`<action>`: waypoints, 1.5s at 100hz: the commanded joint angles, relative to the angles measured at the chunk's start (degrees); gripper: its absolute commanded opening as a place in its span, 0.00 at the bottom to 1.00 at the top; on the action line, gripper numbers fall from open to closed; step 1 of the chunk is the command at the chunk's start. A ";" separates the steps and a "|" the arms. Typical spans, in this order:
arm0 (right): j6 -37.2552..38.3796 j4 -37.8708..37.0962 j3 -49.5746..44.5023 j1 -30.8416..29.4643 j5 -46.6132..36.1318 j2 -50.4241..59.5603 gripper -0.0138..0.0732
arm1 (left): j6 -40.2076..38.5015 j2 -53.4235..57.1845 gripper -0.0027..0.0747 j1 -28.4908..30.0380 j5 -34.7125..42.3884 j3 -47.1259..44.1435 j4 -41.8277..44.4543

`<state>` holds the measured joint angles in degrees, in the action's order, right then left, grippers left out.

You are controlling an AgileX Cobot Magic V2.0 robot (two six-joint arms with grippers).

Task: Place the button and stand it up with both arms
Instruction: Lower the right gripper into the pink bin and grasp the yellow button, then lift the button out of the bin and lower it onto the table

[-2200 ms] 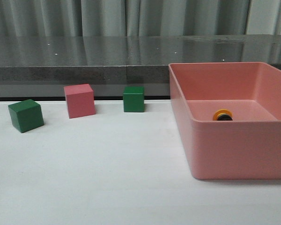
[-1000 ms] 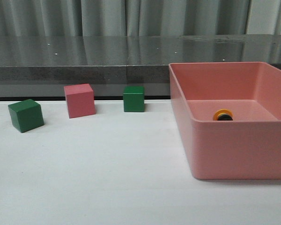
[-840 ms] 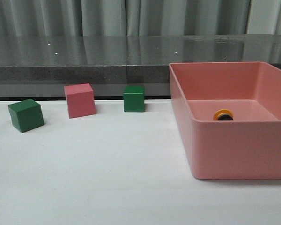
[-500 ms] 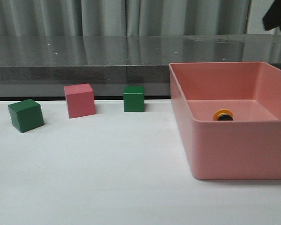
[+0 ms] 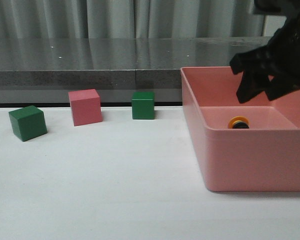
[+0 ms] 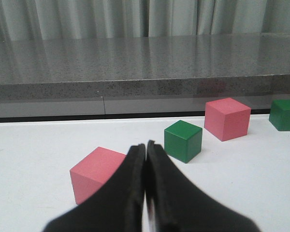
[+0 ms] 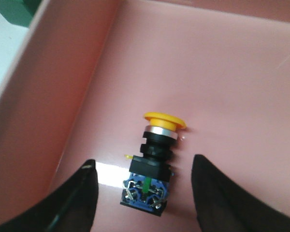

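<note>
The button lies on its side on the floor of the pink bin, with its yellow cap and some of its black body showing over the rim. The right wrist view shows the whole button: yellow cap, silver collar, black body, bluish base block. My right gripper hangs over the bin, above the button. In its wrist view it is open, with one finger on each side of the button and not touching it. My left gripper is shut and empty, low over the white table, and out of the front view.
A green cube, a pink cube and a second green cube stand at the table's back left. In the left wrist view a pink cube sits just beyond the fingers, a green cube behind it. A grey ledge runs along the back.
My right arm has come into the front view from the top right and dropped over the bin. The button and the cubes have not moved.
</note>
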<state>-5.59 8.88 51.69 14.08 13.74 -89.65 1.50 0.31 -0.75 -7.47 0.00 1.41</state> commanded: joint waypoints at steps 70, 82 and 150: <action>-0.84 0.31 1.90 0.11 -8.67 -12.11 0.59 | -0.49 1.70 0.01 0.07 4.88 -2.62 -0.54; -0.84 0.31 1.92 0.11 -8.55 -12.18 0.43 | -0.49 1.70 0.01 0.07 4.88 -2.62 -0.54; -18.51 -0.52 21.48 18.44 4.78 0.36 0.32 | -0.49 1.70 0.01 0.07 4.88 -2.62 -0.54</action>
<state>-17.49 8.69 66.84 29.03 17.92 -89.57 1.50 0.31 -0.75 -7.47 0.00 1.41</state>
